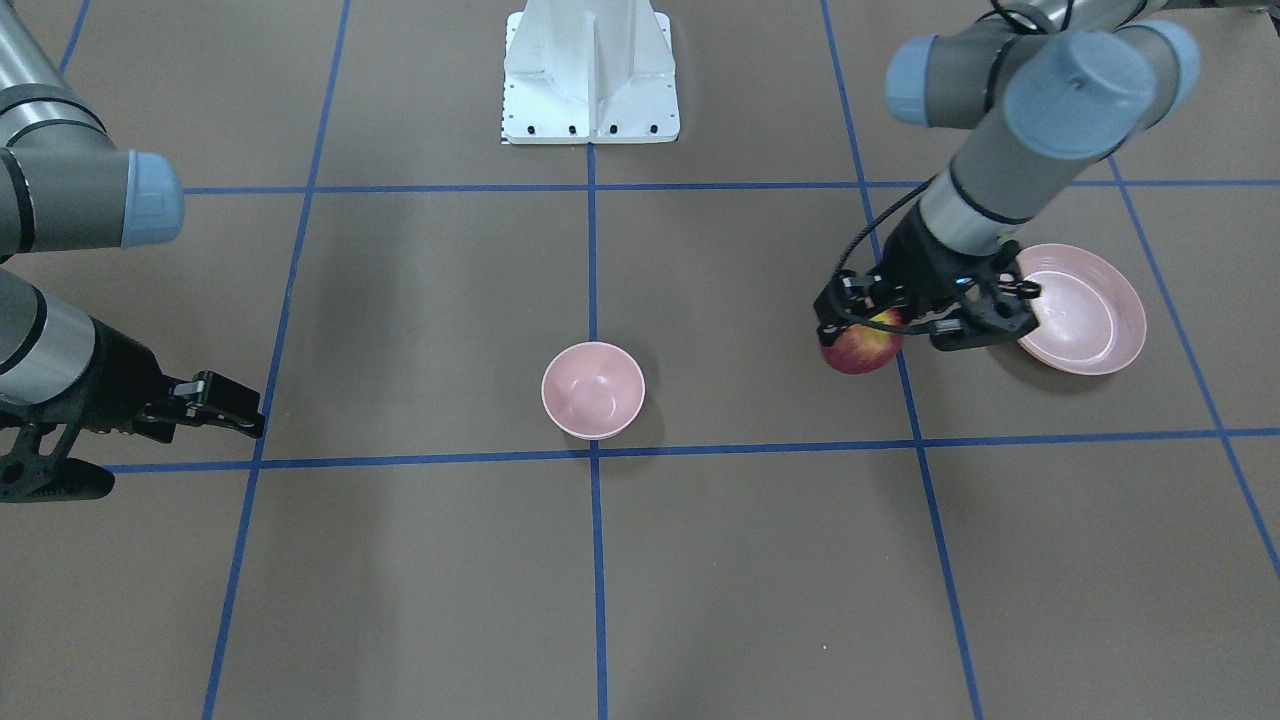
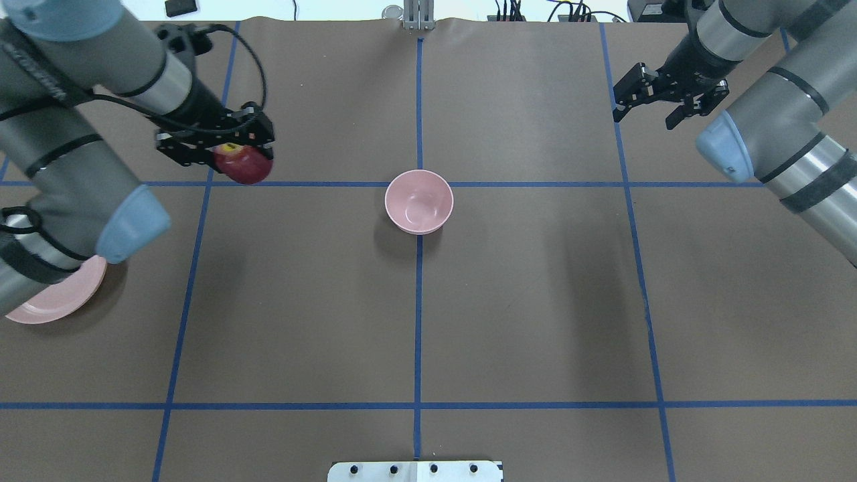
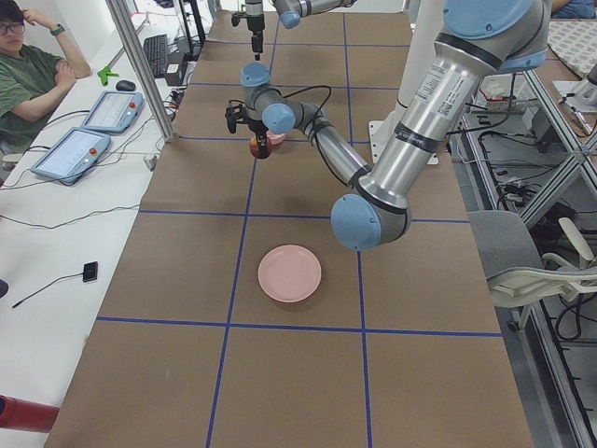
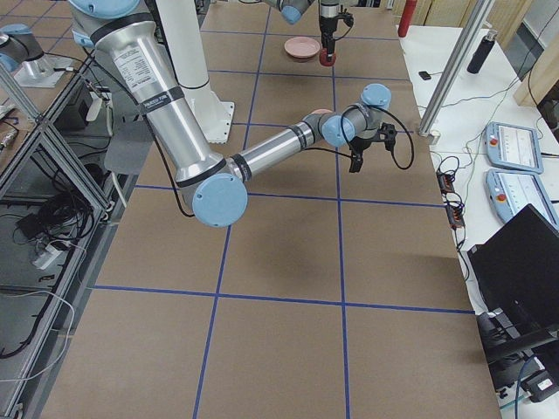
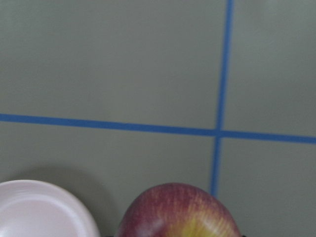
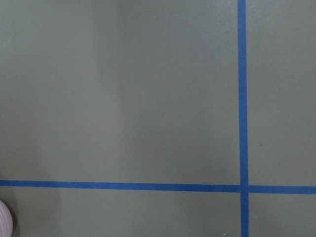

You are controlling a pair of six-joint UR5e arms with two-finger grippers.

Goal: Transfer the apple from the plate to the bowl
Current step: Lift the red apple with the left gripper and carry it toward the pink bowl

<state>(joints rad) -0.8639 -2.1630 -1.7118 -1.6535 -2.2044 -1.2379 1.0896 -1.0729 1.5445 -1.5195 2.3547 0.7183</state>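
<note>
Left gripper (image 2: 231,152) is clamped on the apple (image 2: 244,165) and holds it in the air over the table (image 2: 535,301), yellow-green stem patch up. The apple is clear of the plate (image 2: 63,298), roughly between plate and bowl (image 2: 419,201), not above either. The bowl stands upright on the centre tape cross. Right gripper (image 2: 644,119) hangs with jaws spread, well away from the bowl.

The apple (image 2: 244,167) is being held between the plate (image 2: 60,304), at the robot's left, and the bowl (image 2: 419,201), at the centre of the table (image 2: 535,301).
</note>
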